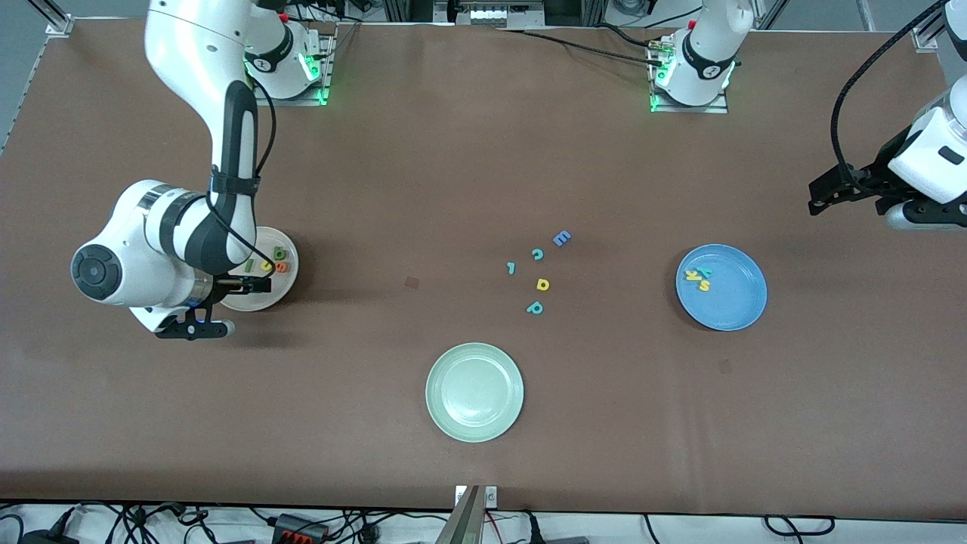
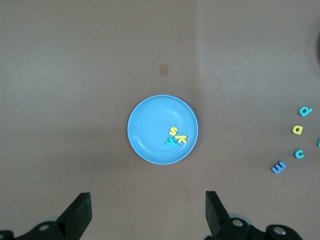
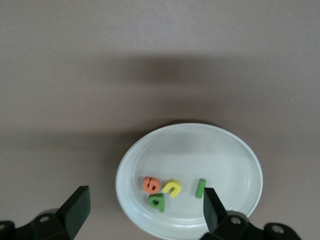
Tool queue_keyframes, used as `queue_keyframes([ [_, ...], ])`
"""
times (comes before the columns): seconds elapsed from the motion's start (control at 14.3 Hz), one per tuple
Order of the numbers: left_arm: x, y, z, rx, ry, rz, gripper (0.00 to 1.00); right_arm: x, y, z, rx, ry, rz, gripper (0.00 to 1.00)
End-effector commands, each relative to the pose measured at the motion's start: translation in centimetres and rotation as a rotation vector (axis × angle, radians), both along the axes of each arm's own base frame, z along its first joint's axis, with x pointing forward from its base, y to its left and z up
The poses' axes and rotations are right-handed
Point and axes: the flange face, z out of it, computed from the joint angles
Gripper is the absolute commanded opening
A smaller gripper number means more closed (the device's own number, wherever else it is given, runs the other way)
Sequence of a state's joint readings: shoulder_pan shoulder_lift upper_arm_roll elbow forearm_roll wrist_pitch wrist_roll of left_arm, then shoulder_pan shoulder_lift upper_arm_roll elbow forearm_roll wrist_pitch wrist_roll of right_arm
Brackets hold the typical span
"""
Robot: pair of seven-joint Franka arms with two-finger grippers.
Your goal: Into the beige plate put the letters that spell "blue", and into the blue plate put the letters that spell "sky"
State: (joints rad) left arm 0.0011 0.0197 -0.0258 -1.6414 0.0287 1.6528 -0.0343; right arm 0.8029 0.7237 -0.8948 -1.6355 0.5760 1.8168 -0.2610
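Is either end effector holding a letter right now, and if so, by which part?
Nothing is held. The right end effector is open over the round beige plate; the left end effector is open above the round blue plate.

Green b, l, yellow u, orange e point(image 3: 151, 184) in beige plate point(image 3: 235, 150), yellow s, k, teal y point(image 2: 171, 142) in blue plate point(image 2: 145, 125)

light: even, overhead | shadows: soft | focus: wrist views slightly soft
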Motion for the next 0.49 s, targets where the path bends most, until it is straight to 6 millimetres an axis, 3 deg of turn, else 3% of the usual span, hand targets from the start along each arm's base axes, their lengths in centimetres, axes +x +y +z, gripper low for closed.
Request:
queue_keyframes([
  [0.0, 0.2, 0.2, 0.6, -0.004, 0.006, 0.004, 1.0, 0.3, 1.0, 4.8, 0.009, -0.003, -0.035, 1.0],
  [0.21, 0.2, 0.3, 0.5, -0.004, 0.007, 0.005, 1.0, 0.4, 1.7, 9.1, -0.03, -0.047, -0.016, 1.0],
  [0.42, 0.1, 0.5, 0.4, -0.004, 0.018, 0.009, 1.0, 0.1, 0.3, 13.4, -0.035, -0.11, -0.01, 1.0],
])
